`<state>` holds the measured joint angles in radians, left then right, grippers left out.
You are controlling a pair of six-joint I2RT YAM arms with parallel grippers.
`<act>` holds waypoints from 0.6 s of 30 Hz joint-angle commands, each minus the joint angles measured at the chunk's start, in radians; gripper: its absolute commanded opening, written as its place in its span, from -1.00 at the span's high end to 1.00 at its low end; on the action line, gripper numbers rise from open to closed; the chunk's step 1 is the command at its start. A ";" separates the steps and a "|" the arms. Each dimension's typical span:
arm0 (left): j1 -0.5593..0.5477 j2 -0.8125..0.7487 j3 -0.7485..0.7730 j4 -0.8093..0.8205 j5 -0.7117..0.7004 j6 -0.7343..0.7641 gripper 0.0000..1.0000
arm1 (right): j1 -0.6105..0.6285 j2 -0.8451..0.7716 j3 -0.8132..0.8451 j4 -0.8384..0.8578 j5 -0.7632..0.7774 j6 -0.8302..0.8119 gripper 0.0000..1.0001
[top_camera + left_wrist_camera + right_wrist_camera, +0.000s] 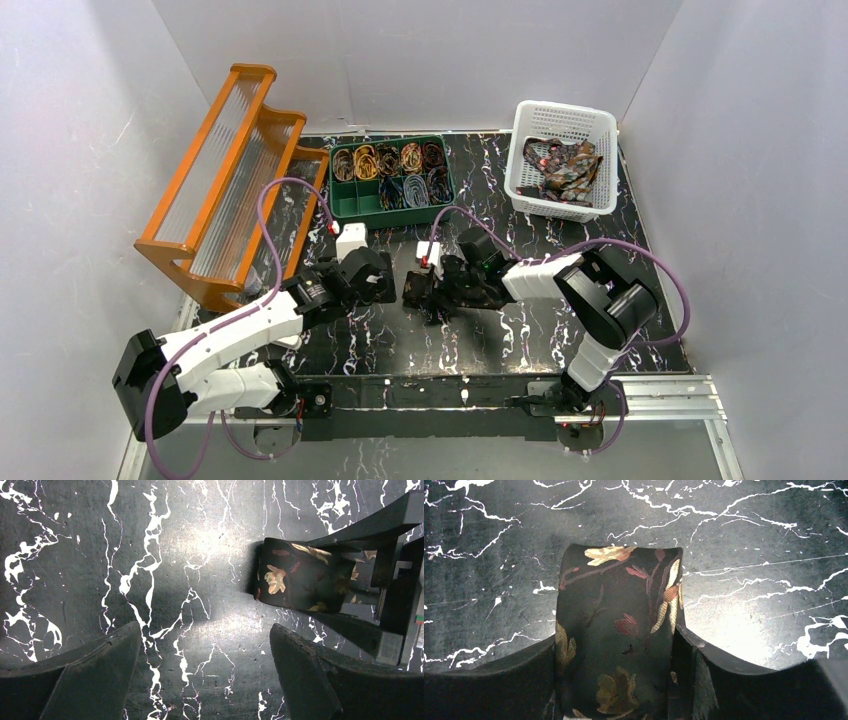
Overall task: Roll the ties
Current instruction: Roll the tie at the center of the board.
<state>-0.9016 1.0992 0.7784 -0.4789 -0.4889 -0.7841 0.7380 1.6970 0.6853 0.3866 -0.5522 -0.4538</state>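
Because a coiled tie unwinds when unsupported, the right gripper [616, 635] is judged to be clamping the rolled tie [619, 590] to hold its shape. Each finger presses one flank of the dark, leaf-patterned bundle. The bundle sits low over the marbled table [774, 555], near the centre and between the two arms. Whether it touches the table cannot be determined.

The left gripper [205, 627] stands just beside it, jaws spread wide and empty, presumably so that the coil has one holder only.

The bundle's long axis runs along the right fingers, across the table. Its free end projects past the fingertips and points toward the left arm.

The green tray [392, 215] holds finished coils [385, 160]; unrolled ties [565, 165] lie in the white basket [522, 150].
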 commanded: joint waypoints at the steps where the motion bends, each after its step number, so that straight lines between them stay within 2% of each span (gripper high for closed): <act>1: 0.008 -0.005 -0.014 -0.008 0.006 0.007 -0.96 | 0.008 -0.016 -0.013 -0.010 -0.029 0.036 -0.36; 3: 0.008 0.000 -0.022 -0.003 0.007 0.001 -0.95 | 0.027 -0.031 -0.034 -0.004 -0.028 0.062 -0.21; 7: 0.010 0.009 -0.028 0.007 0.011 0.000 -0.95 | 0.090 -0.051 -0.073 0.027 0.039 0.129 -0.19; 9: 0.009 0.013 -0.030 0.006 0.014 0.000 -0.94 | 0.124 -0.062 -0.082 0.033 0.081 0.148 -0.25; 13: 0.010 0.011 -0.042 0.010 0.024 -0.005 -0.94 | 0.147 -0.096 -0.091 0.041 0.131 0.156 -0.57; 16: 0.011 0.003 -0.054 0.025 0.041 -0.011 -0.94 | 0.147 -0.170 -0.073 0.021 0.137 0.162 -0.91; 18: 0.011 -0.004 -0.069 0.043 0.054 -0.019 -0.94 | 0.148 -0.237 -0.074 0.030 0.147 0.200 -0.97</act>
<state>-0.8974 1.1164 0.7403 -0.4507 -0.4484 -0.7864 0.8864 1.5894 0.6079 0.4004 -0.4450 -0.3103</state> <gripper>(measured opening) 0.970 0.964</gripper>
